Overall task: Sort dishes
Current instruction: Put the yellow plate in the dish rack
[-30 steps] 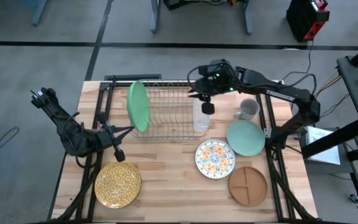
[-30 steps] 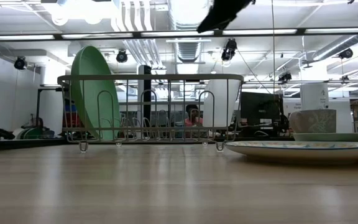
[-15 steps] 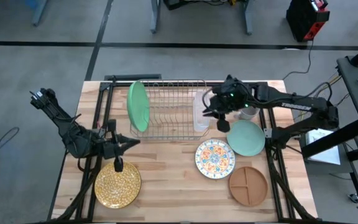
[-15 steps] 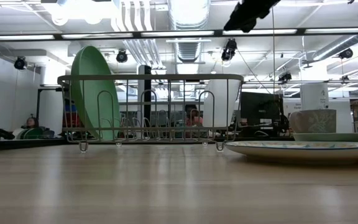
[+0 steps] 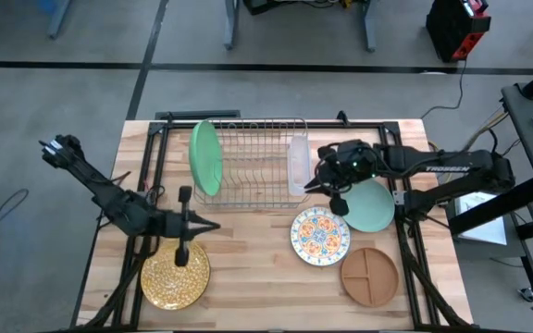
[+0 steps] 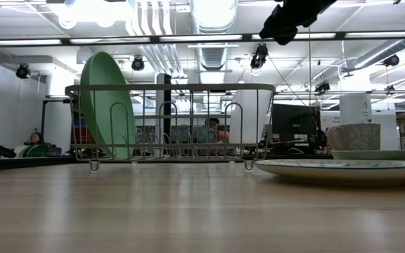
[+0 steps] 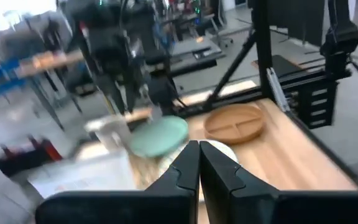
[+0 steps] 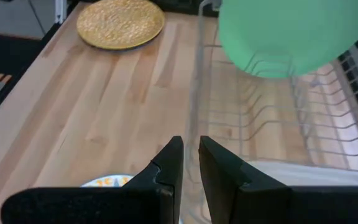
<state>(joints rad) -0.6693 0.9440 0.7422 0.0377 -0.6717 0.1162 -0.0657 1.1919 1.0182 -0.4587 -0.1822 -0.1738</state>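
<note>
Standing on edge in the wire dish rack [image 5: 253, 171], at its left end, the bright green plate [image 5: 204, 158] is the only plate sorted; the other four lie flat on the table [image 5: 248, 268]. Beyond the rack's right end is the pale teal plate [image 5: 370, 207], with the right gripper [image 5: 338, 197] above its rack-side rim, fingers nearly closed on nothing. The floral plate [image 5: 319, 235] lies closer to the rack, the brown divided plate [image 5: 370, 275] farther from it. The left gripper [image 5: 182, 244], shut and empty, hangs over the gold speckled plate [image 5: 175, 274], likely its next pick.
</note>
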